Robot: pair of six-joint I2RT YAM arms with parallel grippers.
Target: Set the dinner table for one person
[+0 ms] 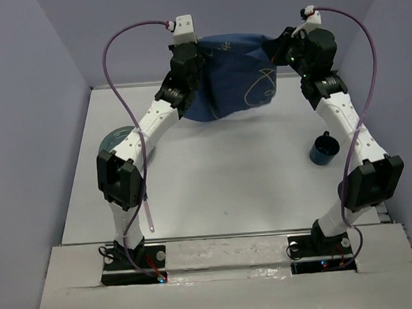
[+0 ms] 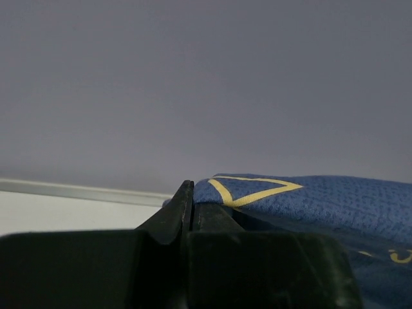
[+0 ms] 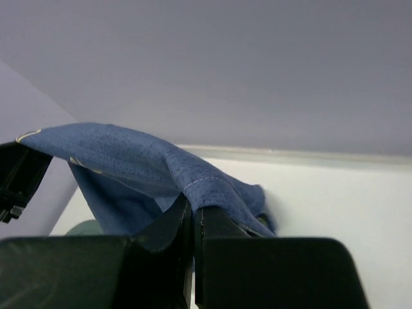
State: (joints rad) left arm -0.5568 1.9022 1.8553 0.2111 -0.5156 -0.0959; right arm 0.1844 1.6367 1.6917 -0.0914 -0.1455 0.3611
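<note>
The dinner table (image 1: 228,181) is a large white tabletop. A dark blue cloth (image 1: 236,72) with yellow line patterns hangs stretched between both grippers above the table's far part. My left gripper (image 1: 189,54) is shut on the cloth's left corner; in the left wrist view the cloth (image 2: 309,196) sits pinched at the gripper (image 2: 192,193). My right gripper (image 1: 283,48) is shut on the right corner; in the right wrist view the cloth (image 3: 129,161) drapes over the gripper (image 3: 193,209).
A dark blue cup (image 1: 324,149) stands on the table at the right, beside my right arm. A greenish plate or bowl (image 1: 118,140) lies at the left, partly hidden by my left arm. Grey walls enclose the table on three sides.
</note>
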